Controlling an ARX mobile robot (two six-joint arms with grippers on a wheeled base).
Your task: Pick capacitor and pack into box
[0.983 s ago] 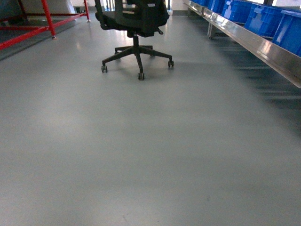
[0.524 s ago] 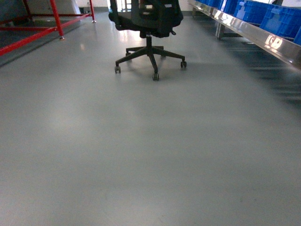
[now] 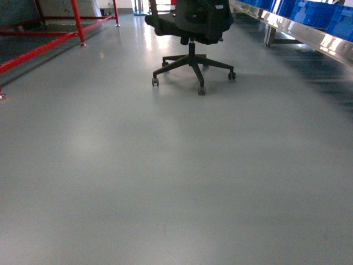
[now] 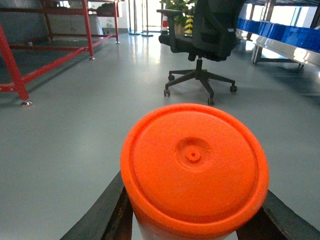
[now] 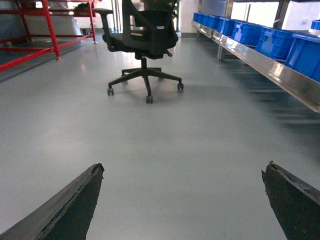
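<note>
Left wrist view shows you the left gripper [image 4: 192, 220] clamped around a round orange-capped cylinder [image 4: 194, 162]; your right gripper [image 5: 182, 200] gapes wide, holding nothing, above grey floor [image 5: 175, 130].

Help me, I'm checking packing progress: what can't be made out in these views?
Box: in no view.
Orange-topped cylinder: left wrist view, bottom edge cuts off its body.
Office chair: head view, top edge cuts off its backrest.
Blue bins: right wrist view, walls hide their contents.
</note>
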